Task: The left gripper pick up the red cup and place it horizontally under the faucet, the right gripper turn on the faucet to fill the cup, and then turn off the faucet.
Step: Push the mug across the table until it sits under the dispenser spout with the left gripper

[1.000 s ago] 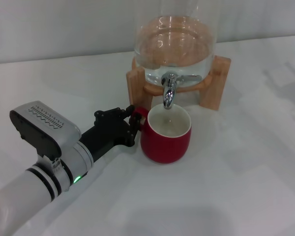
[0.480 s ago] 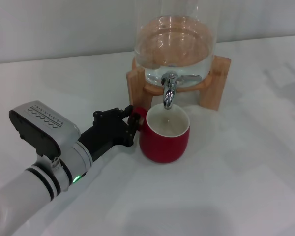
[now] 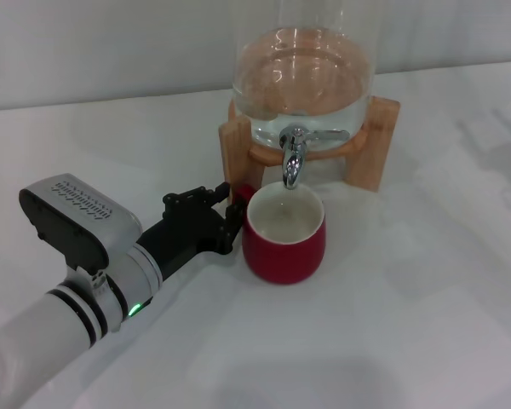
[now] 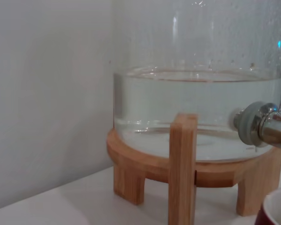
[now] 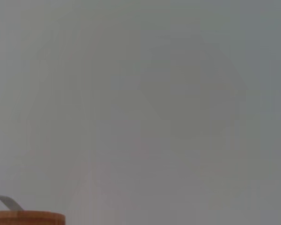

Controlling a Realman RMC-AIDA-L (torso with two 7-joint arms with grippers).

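Observation:
The red cup (image 3: 284, 247) stands upright on the white table, its white inside open right below the faucet (image 3: 293, 164). That chrome spout sticks out of the glass jar (image 3: 302, 77), its lever pointing toward the right. My left gripper (image 3: 233, 207) reaches in from the left, its black fingers opening around the cup's small red handle (image 3: 244, 193). In the left wrist view the faucet (image 4: 264, 129) shows beside the jar, with a bit of the cup's rim (image 4: 275, 212) at the corner. The right gripper is out of view.
The jar of water rests on a wooden stand (image 3: 373, 145) at the back of the table (image 3: 409, 324). A grey wall rises behind it. The right wrist view shows only that wall and a wooden edge (image 5: 25, 218).
The cup has slid a little to the left, staying under the spout. The left arm has hardly moved and is letting go of the handle.

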